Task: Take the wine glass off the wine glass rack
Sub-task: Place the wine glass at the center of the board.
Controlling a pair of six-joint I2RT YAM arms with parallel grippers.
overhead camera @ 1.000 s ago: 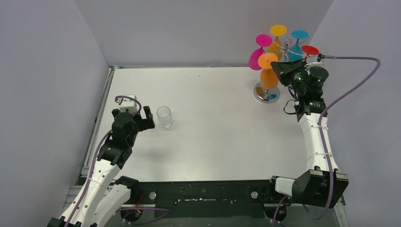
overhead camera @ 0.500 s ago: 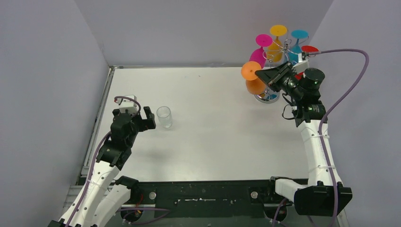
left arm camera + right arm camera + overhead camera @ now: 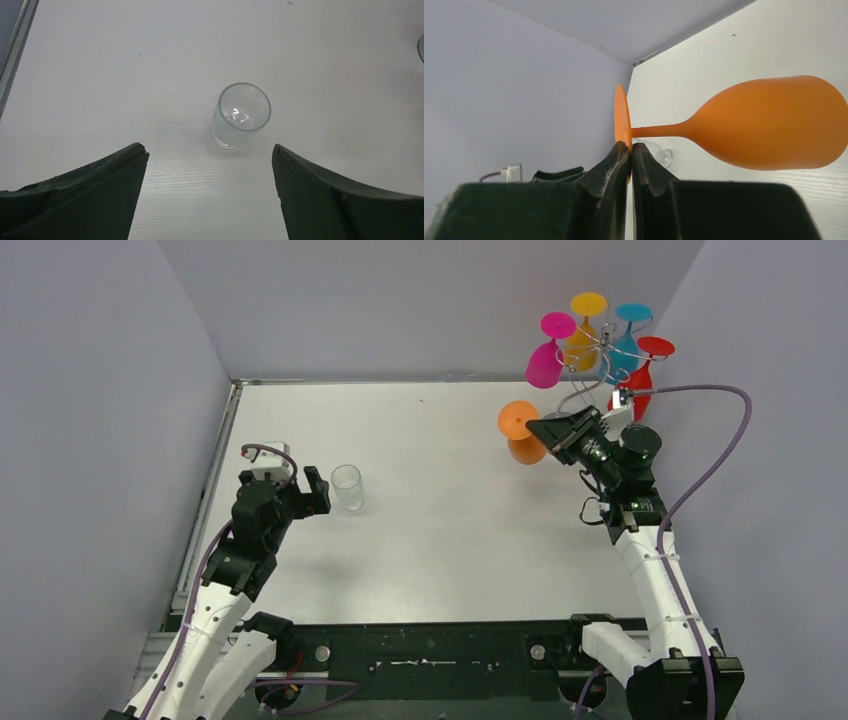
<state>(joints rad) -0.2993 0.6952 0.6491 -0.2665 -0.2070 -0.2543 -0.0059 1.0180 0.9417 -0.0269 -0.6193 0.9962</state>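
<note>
An orange wine glass (image 3: 520, 432) hangs in the air left of the wine glass rack (image 3: 596, 368), clear of its wire arms. My right gripper (image 3: 547, 427) is shut on the rim of the glass's round foot. In the right wrist view the orange wine glass (image 3: 769, 129) lies sideways, and the gripper (image 3: 630, 146) pinches the thin foot disc between its fingertips. On the rack still hang magenta, yellow, blue and red glasses. My left gripper (image 3: 311, 490) is open at the table's left, just beside a clear tumbler (image 3: 347, 487), and holds nothing.
The clear tumbler (image 3: 240, 114) stands upright ahead of the open left gripper (image 3: 209, 150). Grey walls close the table at the back and on both sides. A purple cable (image 3: 715, 445) loops from my right wrist toward the right wall.
My right gripper has carried the orange wine glass off the rack, leftward and toward the near edge. The left arm has not moved.
</note>
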